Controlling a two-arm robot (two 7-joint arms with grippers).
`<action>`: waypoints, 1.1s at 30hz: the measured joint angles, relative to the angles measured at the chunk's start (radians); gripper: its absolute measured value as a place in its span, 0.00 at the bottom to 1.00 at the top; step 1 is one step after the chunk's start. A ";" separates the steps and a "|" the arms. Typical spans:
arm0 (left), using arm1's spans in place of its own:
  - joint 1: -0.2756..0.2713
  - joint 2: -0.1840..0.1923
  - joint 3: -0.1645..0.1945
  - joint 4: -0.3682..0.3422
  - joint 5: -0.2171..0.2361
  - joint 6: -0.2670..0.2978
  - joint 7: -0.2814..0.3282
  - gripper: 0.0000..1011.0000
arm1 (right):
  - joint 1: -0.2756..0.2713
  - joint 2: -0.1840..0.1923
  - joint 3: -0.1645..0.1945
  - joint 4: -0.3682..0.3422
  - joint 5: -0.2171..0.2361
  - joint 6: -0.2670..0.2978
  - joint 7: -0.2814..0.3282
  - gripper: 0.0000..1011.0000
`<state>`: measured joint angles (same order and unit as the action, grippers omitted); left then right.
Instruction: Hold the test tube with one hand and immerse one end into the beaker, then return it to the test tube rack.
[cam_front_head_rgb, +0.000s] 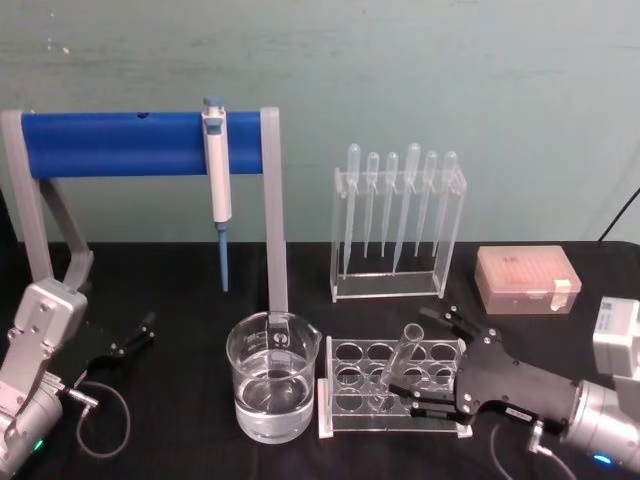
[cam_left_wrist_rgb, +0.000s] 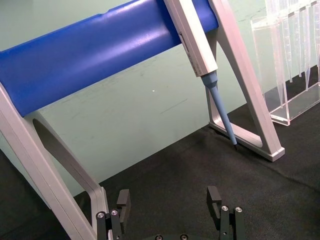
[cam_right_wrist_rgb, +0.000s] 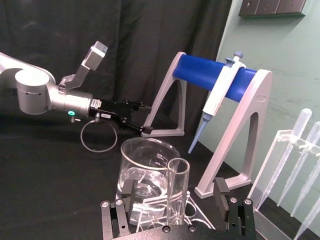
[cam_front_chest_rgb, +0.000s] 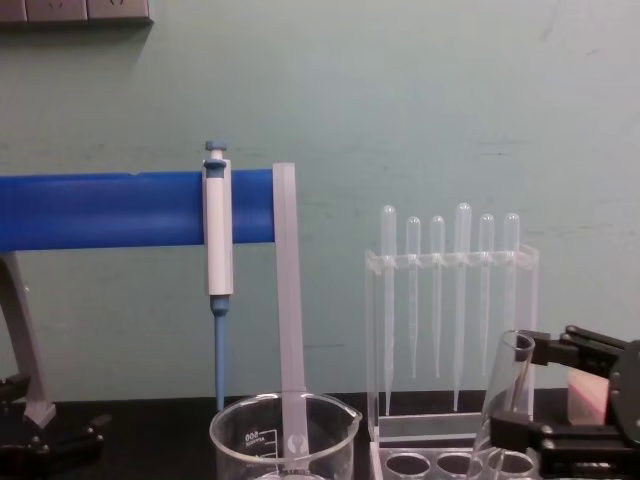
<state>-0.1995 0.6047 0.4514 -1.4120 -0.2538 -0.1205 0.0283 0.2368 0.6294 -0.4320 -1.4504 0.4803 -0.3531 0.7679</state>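
Test tube (cam_front_head_rgb: 396, 368), clear glass, round bottom, leans in clear holed rack (cam_front_head_rgb: 331, 418). Light, slippery, breaks easy. Black right gripper (cam_front_head_rgb: 410, 352) at rack, fingers apart around tube; squeeze softly near top. Black left gripper (cam_front_head_rgb: 135, 337) idle far left of rack, fingers apart.

soft, even light falls from above — the pale green wall (cam_front_head_rgb: 450, 80) is uniformly bright, while the black tablecloth (cam_front_head_rgb: 180, 285) looks dark and matte. a broad pale sheen runs along the blue bar (cam_left_wrist_rgb: 100, 55). small highlights sit on the beaker (cam_front_head_rgb: 273, 390) rim and its water. the black curtain (cam_right_wrist_rgb: 125, 50) is dim — shadows are faint.
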 joint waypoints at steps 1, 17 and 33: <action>0.000 0.000 0.000 0.000 0.000 0.000 0.000 0.99 | 0.008 -0.009 -0.001 0.009 0.000 0.002 0.006 0.99; 0.000 0.000 0.000 0.000 0.000 0.000 0.000 0.99 | 0.033 -0.063 -0.004 0.066 0.023 0.030 0.026 0.99; 0.000 0.000 0.000 0.000 0.000 0.000 0.000 0.99 | 0.057 -0.084 -0.020 0.095 0.001 0.050 0.019 0.99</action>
<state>-0.1996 0.6047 0.4514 -1.4120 -0.2539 -0.1205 0.0283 0.2938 0.5456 -0.4524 -1.3550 0.4812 -0.3035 0.7869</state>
